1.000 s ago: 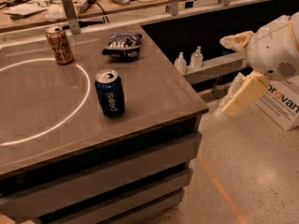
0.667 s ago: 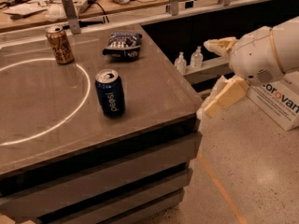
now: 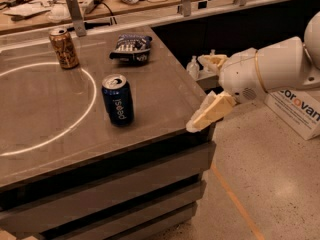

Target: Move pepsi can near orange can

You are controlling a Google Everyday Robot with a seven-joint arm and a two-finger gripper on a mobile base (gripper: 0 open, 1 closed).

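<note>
The pepsi can stands upright on the grey table, near its front right part, just right of a white circle line. The orange can stands upright at the back left, well apart from the pepsi can. My gripper is at the table's right edge, to the right of the pepsi can and well above the tabletop. Its two cream fingers are spread apart and hold nothing.
A dark blue snack bag lies at the back of the table, behind the pepsi can. Small clear bottles stand on a low shelf behind the gripper. A white cardboard box sits on the floor at right. A cluttered bench runs along the back.
My arm has swung left, bringing the gripper from out over the floor up to the table's right edge. Both cans and the bag have stayed put.
</note>
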